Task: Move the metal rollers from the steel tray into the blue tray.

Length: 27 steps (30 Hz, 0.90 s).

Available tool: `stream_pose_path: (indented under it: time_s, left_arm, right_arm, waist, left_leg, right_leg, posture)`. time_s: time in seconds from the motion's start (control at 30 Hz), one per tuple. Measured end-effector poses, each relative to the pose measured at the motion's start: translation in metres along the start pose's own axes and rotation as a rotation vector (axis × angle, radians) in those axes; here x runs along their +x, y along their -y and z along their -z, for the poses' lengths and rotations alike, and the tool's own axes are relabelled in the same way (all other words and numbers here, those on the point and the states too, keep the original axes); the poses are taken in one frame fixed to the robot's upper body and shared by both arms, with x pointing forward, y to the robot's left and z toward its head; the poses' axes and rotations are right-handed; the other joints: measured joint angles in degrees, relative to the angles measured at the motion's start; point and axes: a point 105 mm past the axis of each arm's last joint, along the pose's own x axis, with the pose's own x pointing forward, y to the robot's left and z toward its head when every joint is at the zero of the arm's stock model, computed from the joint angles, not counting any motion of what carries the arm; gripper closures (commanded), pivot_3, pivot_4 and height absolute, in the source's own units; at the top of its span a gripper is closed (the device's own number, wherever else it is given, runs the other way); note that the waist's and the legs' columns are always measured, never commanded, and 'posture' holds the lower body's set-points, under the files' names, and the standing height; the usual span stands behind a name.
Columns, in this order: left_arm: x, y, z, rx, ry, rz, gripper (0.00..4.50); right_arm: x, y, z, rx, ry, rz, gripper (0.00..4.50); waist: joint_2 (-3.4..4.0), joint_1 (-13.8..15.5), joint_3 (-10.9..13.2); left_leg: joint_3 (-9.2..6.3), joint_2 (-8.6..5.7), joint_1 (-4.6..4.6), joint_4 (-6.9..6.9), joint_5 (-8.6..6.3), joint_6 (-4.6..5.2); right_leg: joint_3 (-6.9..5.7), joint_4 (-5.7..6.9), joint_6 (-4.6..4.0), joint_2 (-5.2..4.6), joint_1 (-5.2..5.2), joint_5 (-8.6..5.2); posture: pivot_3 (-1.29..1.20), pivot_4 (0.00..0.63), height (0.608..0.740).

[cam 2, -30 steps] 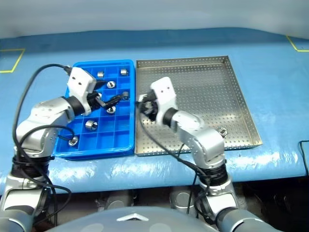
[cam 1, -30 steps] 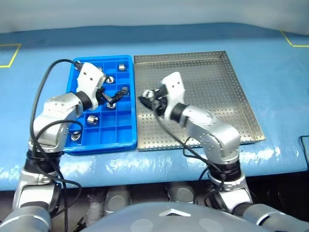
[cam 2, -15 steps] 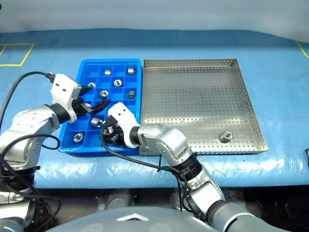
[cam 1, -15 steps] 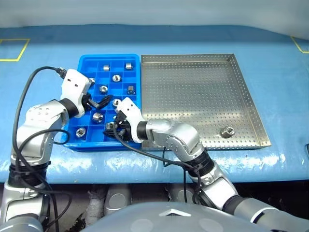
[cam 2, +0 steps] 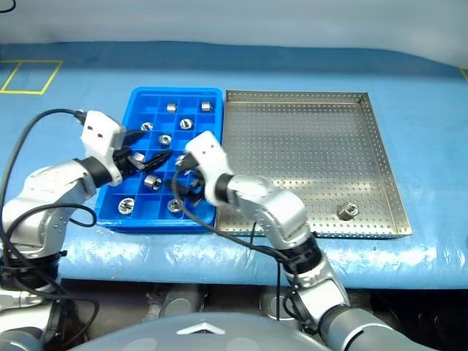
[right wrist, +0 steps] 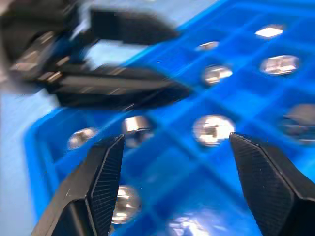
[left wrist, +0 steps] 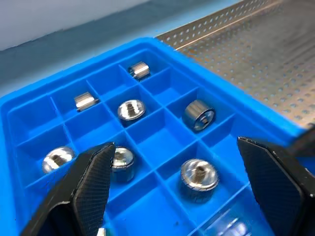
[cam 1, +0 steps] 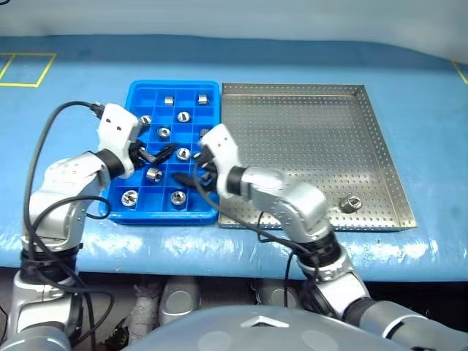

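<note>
The blue tray [cam 1: 136, 95] lies on the left, its long side touching the steel tray [cam 1: 307, 95] on the right. Its grid of square compartments holds most of the rollers [cam 1: 167, 100], small shiny hollow cylinders, one to a cell, some upright and some on their sides. The steel tray, flat and perforated with a low rim, holds one roller [cam 1: 352, 202] near its near right corner.

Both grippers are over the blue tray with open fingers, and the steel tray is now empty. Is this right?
Not fully. The steel tray is not empty: one roller lies near its front right corner, as the left eye view shows. The left gripper and right gripper are over the blue tray, open.
</note>
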Motion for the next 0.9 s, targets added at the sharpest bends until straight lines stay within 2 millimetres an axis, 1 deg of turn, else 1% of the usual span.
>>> stream_pose_path:
  time_s: [0.03, 0.1, 0.13, 0.17, 0.2, 0.23, 0.27, 0.33, 0.4, 0.53, 0.7, 0.83, 0.9]
  left_arm:
    - [0.006, 0.014, 0.002, -0.012, 0.001, 0.06, 0.17]
    - [0.017, 0.042, 0.005, -0.044, 0.007, 0.164, 0.17]
    - [0.021, 0.051, 0.006, -0.056, 0.01, 0.202, 0.17]
    - [0.024, 0.063, 0.006, -0.062, 0.01, 0.252, 0.17]
    - [0.026, 0.07, 0.007, -0.067, 0.008, 0.283, 0.17]
    - [0.028, 0.078, 0.008, -0.068, 0.004, 0.315, 0.17]
    - [0.029, 0.084, 0.009, -0.063, -0.002, 0.346, 0.17]
    - [0.033, 0.1, 0.008, -0.047, -0.005, 0.422, 0.17]
    - [0.037, 0.11, 0.003, -0.033, 0.013, 0.473, 0.17]
    - [0.042, 0.128, -0.002, -0.011, 0.033, 0.558, 0.17]
    - [0.046, 0.151, -0.003, -0.01, 0.036, 0.645, 0.17]
    - [0.047, 0.158, -0.004, -0.012, 0.04, 0.669, 0.17]
    - [0.047, 0.159, -0.004, -0.012, 0.04, 0.669, 0.17]
  right_arm:
    - [-0.014, 0.015, 0.001, -0.021, 0.005, 0.08, 0.9]
    - [-0.042, 0.042, 0.011, -0.061, -0.034, 0.232, 0.9]
    - [-0.055, 0.052, 0.017, -0.086, -0.062, 0.295, 0.9]
    - [-0.075, 0.066, 0.027, -0.119, -0.118, 0.384, 0.9]
    - [-0.09, 0.077, 0.034, -0.134, -0.161, 0.452, 0.9]
    - [-0.105, 0.086, 0.038, -0.139, -0.19, 0.521, 0.9]
    - [-0.117, 0.092, 0.04, -0.144, -0.207, 0.566, 0.9]
    - [-0.138, 0.097, 0.037, -0.154, -0.218, 0.633, 0.9]
    - [-0.15, 0.1, 0.036, -0.161, -0.229, 0.673, 0.9]
    - [-0.168, 0.106, 0.05, -0.147, -0.306, 0.728, 0.9]
    - [-0.182, 0.111, 0.061, -0.101, -0.345, 0.767, 0.9]
    - [-0.193, 0.119, 0.071, -0.048, -0.38, 0.804, 0.9]
    - [-0.196, 0.122, 0.075, -0.006, -0.374, 0.816, 0.9]
  waist:
    - [0.01, 0.0, 0.0]
    - [0.01, -0.3, 0.0]
    - [0.03, -0.4, 0.0]
    - [0.05, -0.7, 0.0]
    - [0.05, -0.9, 0.0]
    - [0.07, -1.3, 0.0]
    - [0.07, -1.9, 0.0]
    - [0.09, -2.9, 0.0]
    - [0.08, -3.5, 0.0]
    - [0.09, -3.8, 0.0]
    - [0.08, -3.9, 0.0]
    - [0.1, -3.9, 0.0]
    - [0.1, -3.9, 0.0]
  left_leg:
    - [0.0, -0.02, -0.04, 0.0, 0.0, 0.0]
    - [0.03, -0.02, -0.07, -0.01, 0.0, -0.01]
    - [0.02, -0.01, -0.08, -0.02, -0.01, 0.0]
    - [0.03, -0.01, -0.08, -0.05, -0.01, 0.0]
    - [0.03, 0.02, -0.08, -0.06, -0.01, 0.0]
    - [0.05, 0.06, -0.08, -0.05, -0.01, 0.01]
    - [0.06, 0.08, -0.06, -0.04, -0.01, 0.01]
    - [0.05, 0.11, -0.03, -0.02, 0.0, 0.03]
    - [0.05, 0.11, 0.01, 0.03, 0.01, 0.04]
    - [0.11, 0.06, 0.12, 0.19, 0.01, 0.05]
    - [0.14, 0.03, 0.11, 0.24, 0.01, 0.05]
    - [0.13, 0.03, 0.12, 0.23, 0.01, 0.05]
    - [0.12, 0.04, 0.13, 0.23, 0.01, 0.05]
  right_leg:
    - [0.0, -0.06, 0.01, -0.02, 0.0, 0.01]
    - [0.02, -0.11, -0.04, -0.02, -0.02, 0.04]
    - [0.02, -0.11, -0.06, -0.01, -0.05, 0.05]
    - [0.03, -0.08, -0.1, 0.01, -0.09, 0.05]
    - [0.04, -0.06, -0.08, 0.04, -0.11, 0.03]
    - [0.07, 0.0, -0.05, 0.1, -0.17, 0.01]
    - [0.09, 0.08, -0.03, 0.13, -0.19, -0.02]
    - [0.1, 0.19, -0.03, 0.2, -0.21, -0.04]
    - [0.11, 0.27, -0.02, 0.21, -0.19, -0.03]
    - [0.18, 0.34, 0.02, 0.18, -0.05, -0.01]
    - [0.22, 0.32, 0.07, 0.16, -0.02, 0.01]
    - [0.22, 0.33, 0.06, 0.17, -0.02, 0.01]
    - [0.22, 0.34, 0.06, 0.18, -0.01, 0.01]
  posture:
    - [0.02, 0.15, 0.74]
    - [-0.01, 0.15, 0.74]
    - [-0.02, 0.15, 0.74]
    - [-0.03, 0.15, 0.74]
    - [-0.04, 0.15, 0.74]
    - [-0.05, 0.15, 0.74]
    - [-0.06, 0.15, 0.74]
    - [-0.07, 0.15, 0.74]
    - [-0.07, 0.15, 0.74]
    - [-0.08, 0.15, 0.74]
    - [-0.07, 0.15, 0.74]
    - [-0.07, 0.15, 0.74]
    - [-0.06, 0.15, 0.74]
